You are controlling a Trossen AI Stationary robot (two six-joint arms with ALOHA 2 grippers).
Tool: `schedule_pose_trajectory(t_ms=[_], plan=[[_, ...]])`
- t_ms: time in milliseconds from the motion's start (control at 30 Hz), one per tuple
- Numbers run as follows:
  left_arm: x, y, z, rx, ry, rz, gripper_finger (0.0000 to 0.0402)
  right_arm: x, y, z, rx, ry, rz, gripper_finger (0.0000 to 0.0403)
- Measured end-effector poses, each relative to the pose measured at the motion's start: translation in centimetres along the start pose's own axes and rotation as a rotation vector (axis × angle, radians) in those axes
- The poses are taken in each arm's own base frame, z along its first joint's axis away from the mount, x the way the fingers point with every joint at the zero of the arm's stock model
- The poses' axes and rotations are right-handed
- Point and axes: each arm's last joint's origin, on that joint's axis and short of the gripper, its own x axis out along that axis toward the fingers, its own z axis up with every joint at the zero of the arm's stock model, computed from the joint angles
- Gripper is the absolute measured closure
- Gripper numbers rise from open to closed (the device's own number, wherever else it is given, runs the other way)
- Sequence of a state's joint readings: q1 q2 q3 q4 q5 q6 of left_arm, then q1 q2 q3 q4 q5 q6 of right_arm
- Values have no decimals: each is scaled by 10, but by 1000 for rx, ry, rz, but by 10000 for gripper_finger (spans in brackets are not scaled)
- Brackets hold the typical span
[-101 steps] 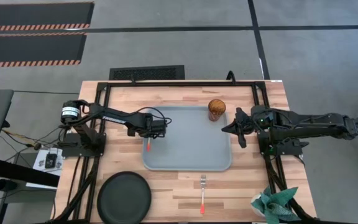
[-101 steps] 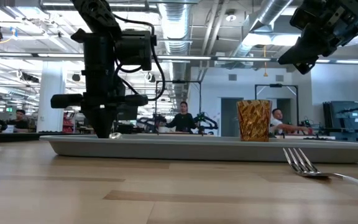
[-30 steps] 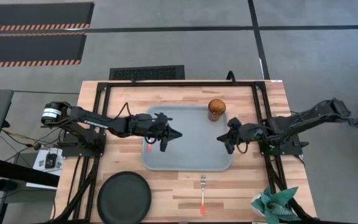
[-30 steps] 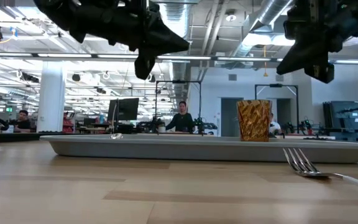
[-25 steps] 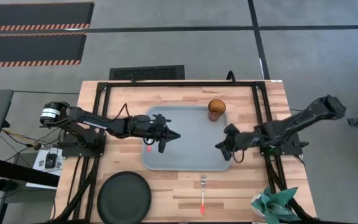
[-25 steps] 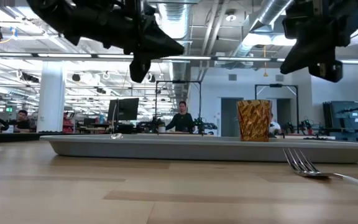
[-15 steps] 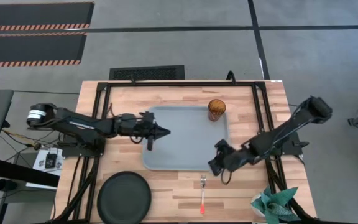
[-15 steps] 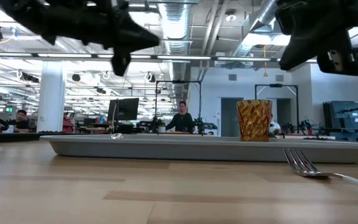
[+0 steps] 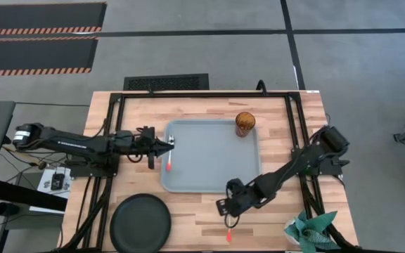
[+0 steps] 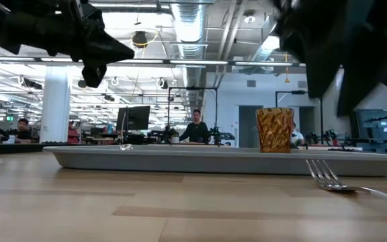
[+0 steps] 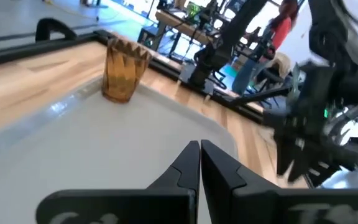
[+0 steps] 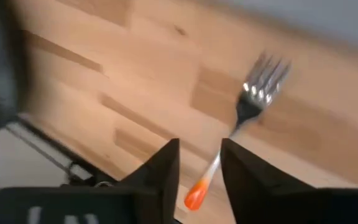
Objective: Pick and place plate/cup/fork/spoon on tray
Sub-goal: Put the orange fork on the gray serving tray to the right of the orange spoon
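The pale tray [image 9: 213, 165] lies mid-table. The amber cup [image 9: 245, 124] stands upright in its far right corner. The spoon [image 9: 169, 164] lies flat on the tray along its left rim. My left gripper [image 9: 172, 143] hangs shut above that rim, clear of the spoon; its wrist view shows the fingertips [image 11: 199, 149] closed. The black plate [image 9: 140, 223] rests on the table near the near left corner. The fork [image 12: 253, 102] lies on the wood in front of the tray. My right gripper [image 12: 199, 154] hovers open over its orange handle [image 12: 194, 196], one finger on each side.
A green and white bundle [image 9: 308, 232] sits at the table's near right corner. Black frame rails [image 9: 118, 119] run along both sides of the table. In the low view the fork's tines [image 10: 324, 176] lie in front of the tray's rim [image 10: 180, 160]; people show in the room beyond.
My left gripper has drawn back toward the table's left edge, staying shut, from over the tray to its left rim. My right gripper has swung from beside the tray's right side toward the near edge, sunk, rolled and tipped downward over the fork, and opened.
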State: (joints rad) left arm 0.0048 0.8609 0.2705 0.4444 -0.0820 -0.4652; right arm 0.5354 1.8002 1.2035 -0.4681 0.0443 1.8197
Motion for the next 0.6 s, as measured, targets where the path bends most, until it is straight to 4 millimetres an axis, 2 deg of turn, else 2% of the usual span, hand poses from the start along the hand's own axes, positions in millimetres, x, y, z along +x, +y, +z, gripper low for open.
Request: schedule_pose_trajectory(t_ms=[133, 300, 433, 600], plan=[[-6, -1, 3, 30, -4, 2, 401, 23, 5, -7, 69, 66, -91, 227], [-10, 0, 2, 38, 23, -1, 401, 42, 5, -15, 124, 63, -164, 219], [-12, 0, 0, 39, 50, 0, 401, 50, 3, -15, 160, 42, -180, 237], [-13, 0, 0, 40, 54, 1, 401, 54, 1, -13, 169, 17, -189, 283]])
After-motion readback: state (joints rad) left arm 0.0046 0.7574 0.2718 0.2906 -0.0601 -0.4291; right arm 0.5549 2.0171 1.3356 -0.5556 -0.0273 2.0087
